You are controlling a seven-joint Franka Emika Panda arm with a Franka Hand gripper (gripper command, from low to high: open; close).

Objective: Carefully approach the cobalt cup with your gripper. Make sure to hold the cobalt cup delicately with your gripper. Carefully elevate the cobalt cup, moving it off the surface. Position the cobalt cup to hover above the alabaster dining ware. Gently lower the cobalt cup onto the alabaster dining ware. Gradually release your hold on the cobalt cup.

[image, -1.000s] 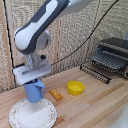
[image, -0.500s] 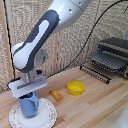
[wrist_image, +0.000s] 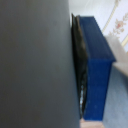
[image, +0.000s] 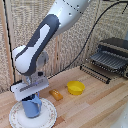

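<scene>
The gripper clamps the cobalt cup, now resting (or nearly) on the alabaster dining ware; next, a slow release.

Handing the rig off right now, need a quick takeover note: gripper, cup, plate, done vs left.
Gripper: down at the blue cup, apparently closed on its rim; the wrist view is too close to confirm the hold.
Cup: upright over the white plate, at or just above its surface; contact can't be judged.
Nearby, untouched: yellow bowl, small orange item, toaster oven.
Done: pick, lift, carry to the plate.
Left: confirm the cup is seated, open slowly, retreat upward.
</scene>
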